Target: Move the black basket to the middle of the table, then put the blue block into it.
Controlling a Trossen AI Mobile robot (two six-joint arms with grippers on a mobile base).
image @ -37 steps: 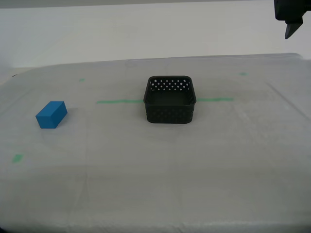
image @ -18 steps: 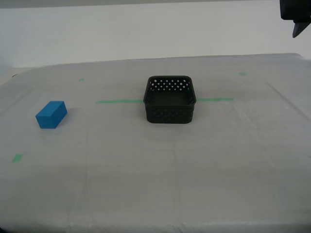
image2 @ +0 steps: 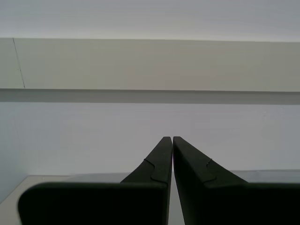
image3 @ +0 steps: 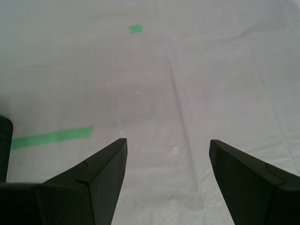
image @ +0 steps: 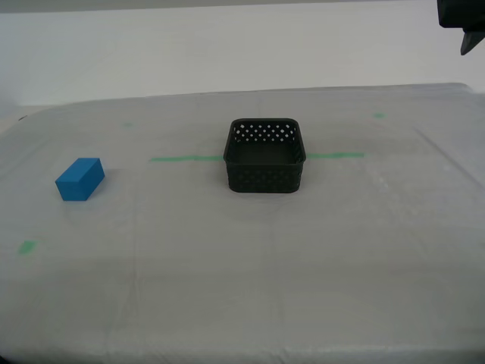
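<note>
The black basket stands upright and empty at the middle of the table, on the green tape line. The blue block lies on the sheeting near the exterior view's left edge, far from the basket. My first gripper is open above bare table, nothing between its fingers; a sliver of the basket and the tape line's end show beside it. My second gripper is shut on nothing and points at a pale wall. A black arm part shows in the exterior view's top right corner.
Small green tape bits mark the table; one bit shows in the first wrist view. The table's front edge runs along the bottom of the exterior view, and a pale wall stands behind the table.
The black arm part in the exterior view's top right corner has drawn further up and right, almost out of frame. Basket and block have not moved.
</note>
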